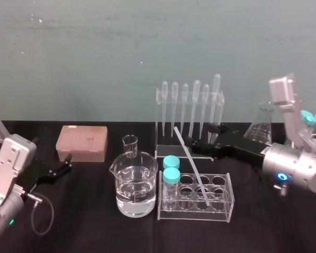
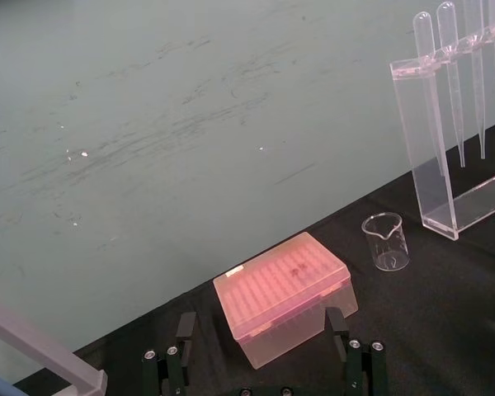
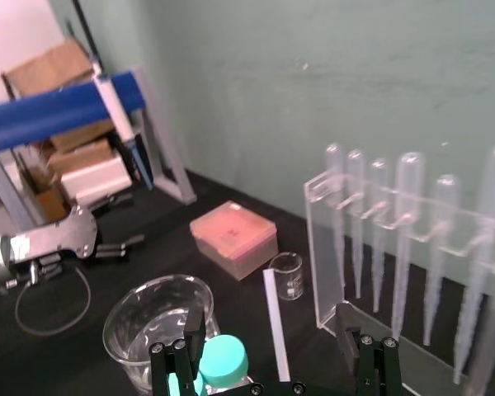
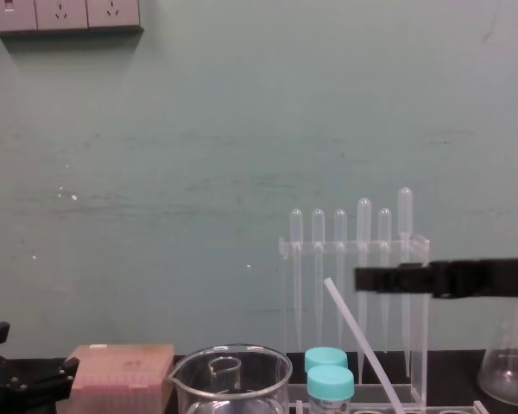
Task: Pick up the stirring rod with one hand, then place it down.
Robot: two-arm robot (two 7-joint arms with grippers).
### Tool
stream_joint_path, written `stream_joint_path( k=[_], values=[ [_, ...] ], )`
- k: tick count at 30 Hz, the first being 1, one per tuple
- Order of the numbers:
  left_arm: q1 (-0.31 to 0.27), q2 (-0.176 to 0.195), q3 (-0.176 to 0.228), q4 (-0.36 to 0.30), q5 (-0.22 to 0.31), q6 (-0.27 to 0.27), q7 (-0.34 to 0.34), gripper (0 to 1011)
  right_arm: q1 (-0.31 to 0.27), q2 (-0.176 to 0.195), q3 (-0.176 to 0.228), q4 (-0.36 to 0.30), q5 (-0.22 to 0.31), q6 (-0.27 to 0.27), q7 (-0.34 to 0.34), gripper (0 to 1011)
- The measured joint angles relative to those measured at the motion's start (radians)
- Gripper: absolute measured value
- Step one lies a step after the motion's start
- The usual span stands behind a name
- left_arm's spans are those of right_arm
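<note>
The stirring rod [image 1: 191, 165] is a thin translucent-white stick leaning in the clear test tube rack [image 1: 229, 203], its lower end in a well and its top tilted back-left. My right gripper [image 1: 197, 141] reaches in from the right at the height of the rod's upper part. In the right wrist view the right gripper [image 3: 270, 318] is open, a finger on each side of the rod [image 3: 276, 334] and neither touching it. The chest view has the rod [image 4: 354, 332] just below the right gripper [image 4: 367, 279]. My left gripper [image 1: 63, 166] rests open at the far left.
A beaker of water [image 1: 136, 190] stands left of the tube rack, with two blue-capped tubes [image 1: 171, 176] in the rack's left wells. Behind are a small beaker [image 1: 130, 146], the pipette rack [image 1: 189, 113], a pink tip box [image 1: 81, 142] and a conical flask [image 1: 260, 126].
</note>
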Motion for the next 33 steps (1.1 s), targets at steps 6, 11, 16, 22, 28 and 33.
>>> stream_joint_path(
  k=[6, 11, 16, 22, 28, 33],
  values=[
    [0.000, 0.000, 0.000, 0.000, 0.000, 0.000, 0.000, 1000, 0.078, -0.027, -0.072, 0.065, -0.045, 0.015, 0.012, 1003],
    [0.000, 0.000, 0.000, 0.000, 0.000, 0.000, 0.000, 1000, 0.135, -0.065, -0.115, 0.135, -0.090, 0.018, 0.006, 1003],
    [0.000, 0.000, 0.000, 0.000, 0.000, 0.000, 0.000, 1000, 0.176, -0.102, -0.141, 0.204, -0.126, 0.021, 0.003, 1003],
    [0.000, 0.000, 0.000, 0.000, 0.000, 0.000, 0.000, 1000, 0.197, -0.131, -0.150, 0.254, -0.149, 0.013, 0.013, 1003],
    [0.000, 0.000, 0.000, 0.000, 0.000, 0.000, 0.000, 1000, 0.206, -0.143, -0.155, 0.275, -0.166, 0.007, 0.031, 1003],
    [0.000, 0.000, 0.000, 0.000, 0.000, 0.000, 0.000, 1000, 0.209, -0.143, -0.161, 0.276, -0.180, 0.002, 0.041, 1003]
  ],
)
